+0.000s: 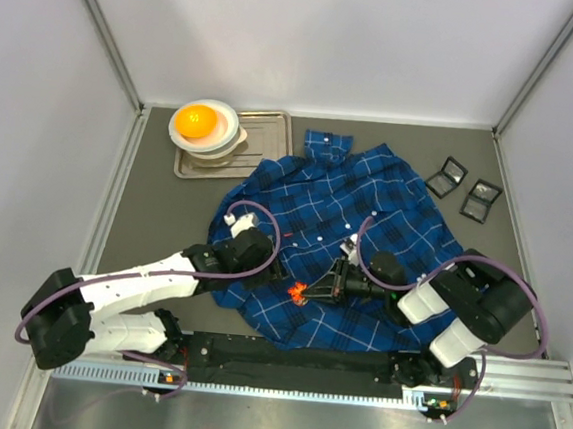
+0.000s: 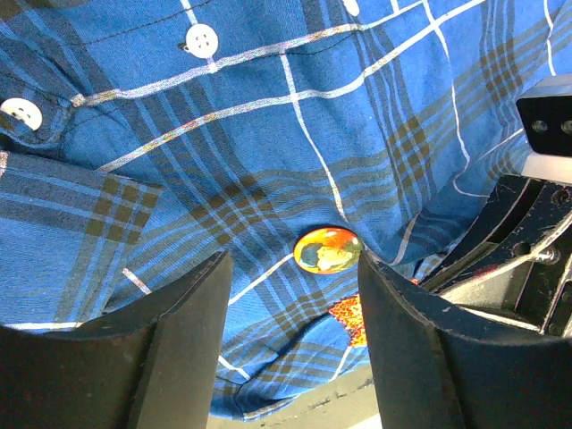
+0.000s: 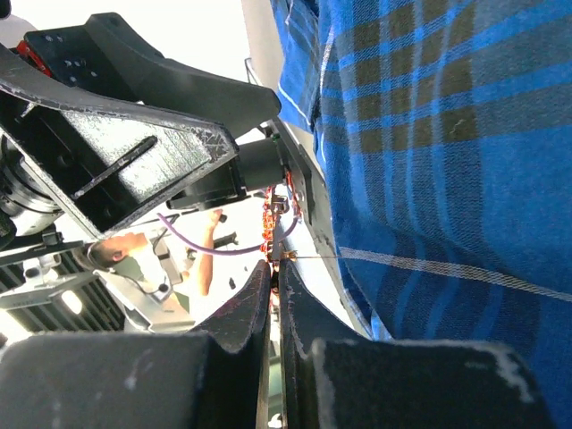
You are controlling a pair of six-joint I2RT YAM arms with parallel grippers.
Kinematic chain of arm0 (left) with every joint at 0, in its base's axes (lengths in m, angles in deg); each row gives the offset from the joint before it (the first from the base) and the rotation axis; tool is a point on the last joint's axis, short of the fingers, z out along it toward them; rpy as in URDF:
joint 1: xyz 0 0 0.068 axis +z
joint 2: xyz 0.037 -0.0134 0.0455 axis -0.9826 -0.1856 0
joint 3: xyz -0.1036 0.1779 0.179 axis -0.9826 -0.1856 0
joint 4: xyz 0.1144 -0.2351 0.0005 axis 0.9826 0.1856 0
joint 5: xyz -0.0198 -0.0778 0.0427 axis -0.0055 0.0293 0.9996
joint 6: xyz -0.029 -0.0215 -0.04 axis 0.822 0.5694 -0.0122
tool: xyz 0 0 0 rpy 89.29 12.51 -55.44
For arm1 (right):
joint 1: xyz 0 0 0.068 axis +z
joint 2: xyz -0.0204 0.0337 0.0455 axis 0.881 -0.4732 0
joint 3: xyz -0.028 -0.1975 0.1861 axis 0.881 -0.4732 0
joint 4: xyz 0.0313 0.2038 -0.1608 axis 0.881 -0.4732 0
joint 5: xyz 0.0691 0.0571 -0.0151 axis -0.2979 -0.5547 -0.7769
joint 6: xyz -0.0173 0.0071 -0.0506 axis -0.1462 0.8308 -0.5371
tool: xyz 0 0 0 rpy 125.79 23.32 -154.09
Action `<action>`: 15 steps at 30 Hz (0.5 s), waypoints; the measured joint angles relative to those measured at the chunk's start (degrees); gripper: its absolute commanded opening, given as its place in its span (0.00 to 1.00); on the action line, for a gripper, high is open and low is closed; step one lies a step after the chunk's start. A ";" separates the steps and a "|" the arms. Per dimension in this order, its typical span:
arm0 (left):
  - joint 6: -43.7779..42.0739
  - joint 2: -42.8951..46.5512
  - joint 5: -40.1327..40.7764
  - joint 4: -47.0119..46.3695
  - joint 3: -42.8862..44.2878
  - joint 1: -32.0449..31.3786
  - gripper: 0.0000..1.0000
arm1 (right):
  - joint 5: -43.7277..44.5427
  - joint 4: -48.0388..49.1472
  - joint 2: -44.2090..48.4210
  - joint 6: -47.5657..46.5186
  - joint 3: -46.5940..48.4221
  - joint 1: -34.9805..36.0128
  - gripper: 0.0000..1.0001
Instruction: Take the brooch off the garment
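Our left jaws stand released, wide apart, straddling the brooch [image 2: 327, 250] without touching it. Our right jaws are clenched just beside it. We cannot tell what, if anything, they nip.

The brooch sits low on the garment [image 2: 268, 134], close to the hem nearest our bases. We judge it small, light and rigid, with a glossy face that may slip, so the rim is where to take hold. The cloth is soft and limp and will likely lift with the pin unless it is held down close by.

Room is tight here, with both arms crowded together at the desk's [image 1: 156, 213] near edge. Bare desk lies to our left. The tray [image 1: 274, 133] and two black cases [image 1: 448, 176] sit well apart.
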 measured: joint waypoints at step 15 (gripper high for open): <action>1.64 4.39 -1.79 4.22 1.60 0.79 0.66 | -0.24 -21.64 11.04 -15.61 8.46 0.55 0.00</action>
